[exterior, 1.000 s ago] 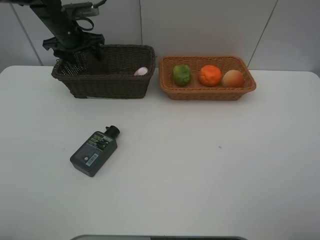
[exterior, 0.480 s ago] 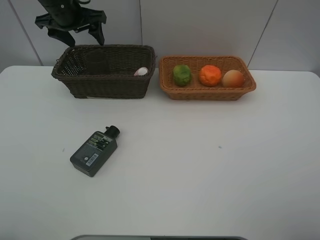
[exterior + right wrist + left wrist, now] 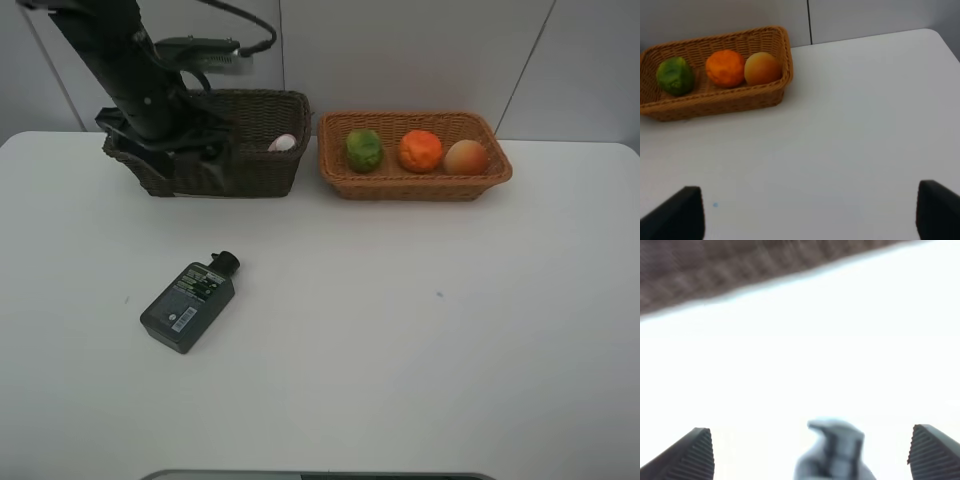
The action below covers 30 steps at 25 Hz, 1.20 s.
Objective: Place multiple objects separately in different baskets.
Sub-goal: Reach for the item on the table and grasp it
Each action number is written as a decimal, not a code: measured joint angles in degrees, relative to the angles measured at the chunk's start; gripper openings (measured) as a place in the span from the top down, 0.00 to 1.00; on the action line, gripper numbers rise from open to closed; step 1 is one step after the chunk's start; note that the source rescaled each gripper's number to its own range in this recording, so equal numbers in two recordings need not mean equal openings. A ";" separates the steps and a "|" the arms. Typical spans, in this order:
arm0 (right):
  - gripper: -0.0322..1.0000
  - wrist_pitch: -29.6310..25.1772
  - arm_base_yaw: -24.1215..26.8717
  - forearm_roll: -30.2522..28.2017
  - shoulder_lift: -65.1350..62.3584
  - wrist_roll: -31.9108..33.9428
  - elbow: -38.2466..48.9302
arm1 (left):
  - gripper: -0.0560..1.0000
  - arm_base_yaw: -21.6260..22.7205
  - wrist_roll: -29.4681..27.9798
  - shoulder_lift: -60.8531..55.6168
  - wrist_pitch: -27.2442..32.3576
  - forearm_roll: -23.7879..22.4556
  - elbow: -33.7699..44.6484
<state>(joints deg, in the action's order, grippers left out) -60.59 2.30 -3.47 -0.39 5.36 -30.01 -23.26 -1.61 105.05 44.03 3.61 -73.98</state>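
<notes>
Hovering in front of the dark basket (image 3: 255, 150), the left gripper (image 3: 190, 160) has its jaws spread wide with nothing between them. A pale egg-shaped object (image 3: 283, 142) shows inside that basket. The tan basket (image 3: 425, 185) holds the green fruit (image 3: 364, 149), orange (image 3: 420, 150) and peach (image 3: 466, 157). The dark bottle (image 3: 188, 301) lies flat on the table (image 3: 420, 340), well apart. The right gripper (image 3: 805, 210) is wide apart and empty.

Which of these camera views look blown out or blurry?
Left wrist view: table washed out to near white, dark basket smeared, the object between the fingertips out of focus. Exterior high and right wrist views: evenly lit, fruit sharp, shadows soft.
</notes>
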 joint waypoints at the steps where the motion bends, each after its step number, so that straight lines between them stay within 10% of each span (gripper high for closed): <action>1: 0.09 0.00 0.00 0.00 0.00 0.00 0.00 | 0.01 -0.94 0.00 -0.12 -0.14 0.12 1.50; 30: 0.09 0.00 0.00 0.00 0.00 0.00 0.00 | 0.01 -7.45 -4.32 -0.18 -10.69 -6.79 18.33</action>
<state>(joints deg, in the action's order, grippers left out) -60.59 2.30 -3.47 -0.39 5.36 -30.01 -30.70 -5.93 104.87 33.34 -3.19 -55.65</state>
